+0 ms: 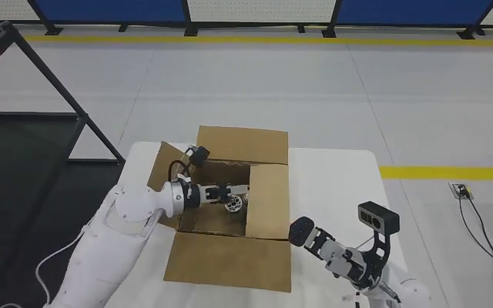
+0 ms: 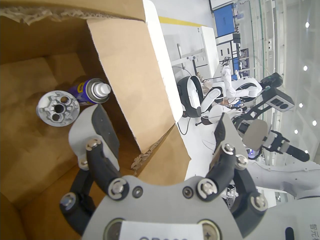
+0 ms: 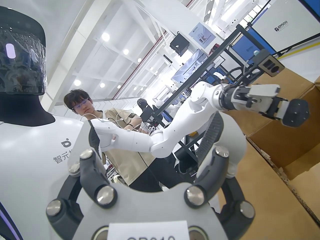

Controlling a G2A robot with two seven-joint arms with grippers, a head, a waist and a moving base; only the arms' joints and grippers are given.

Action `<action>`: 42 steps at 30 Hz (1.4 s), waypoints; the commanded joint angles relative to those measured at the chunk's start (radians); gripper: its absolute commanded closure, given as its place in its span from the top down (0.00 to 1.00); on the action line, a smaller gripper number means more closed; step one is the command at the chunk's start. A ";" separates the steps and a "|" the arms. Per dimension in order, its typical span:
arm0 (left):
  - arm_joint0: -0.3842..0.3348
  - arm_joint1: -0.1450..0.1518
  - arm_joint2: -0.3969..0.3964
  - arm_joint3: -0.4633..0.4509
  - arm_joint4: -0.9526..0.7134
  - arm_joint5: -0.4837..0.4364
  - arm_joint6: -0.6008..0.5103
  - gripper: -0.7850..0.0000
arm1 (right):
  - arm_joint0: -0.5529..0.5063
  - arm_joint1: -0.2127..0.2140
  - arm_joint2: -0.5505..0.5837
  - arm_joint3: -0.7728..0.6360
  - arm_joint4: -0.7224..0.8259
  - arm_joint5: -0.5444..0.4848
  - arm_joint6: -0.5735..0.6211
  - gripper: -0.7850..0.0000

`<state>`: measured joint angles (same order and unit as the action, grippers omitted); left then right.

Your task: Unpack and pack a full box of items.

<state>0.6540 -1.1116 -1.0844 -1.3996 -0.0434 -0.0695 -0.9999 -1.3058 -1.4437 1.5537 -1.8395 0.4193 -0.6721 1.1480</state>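
Right gripper (image 1: 303,231) is nearest, over the table (image 1: 339,173) just beside the near right corner of the box (image 1: 231,262). Its fingers (image 3: 93,136) are spread wide with nothing between them, and it is turned up and away from the box.

Farther in, the left gripper (image 1: 225,192) is above the open box, reaching over the left side. Its jaws are wide apart and hold nothing. In the left wrist view one finger (image 2: 96,126) hangs well above the cardboard floor.

Below the fingertips a metal hub (image 1: 235,203) lies on the box floor, apart from the gripper, its round end face with holes turned toward the left wrist camera. Beside the hub, on the side toward the box's right wall, lies a blue can (image 2: 88,92) with a white nozzle. Whether hub and can touch cannot be told.

The box stands in the middle of the white table with its flaps open, the near one spread flat toward the robot and the far one tilted back.
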 commanded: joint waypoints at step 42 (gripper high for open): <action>-0.031 -0.073 0.152 0.180 -0.099 -0.088 0.159 1.00 | 0.012 0.061 -0.074 0.002 -0.076 0.020 -0.078 1.00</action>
<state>0.6275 -1.1816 -0.9381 -1.2263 -0.1391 -0.1550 -0.8396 -1.2922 -1.3845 1.4800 -1.8371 0.3441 -0.6509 1.0708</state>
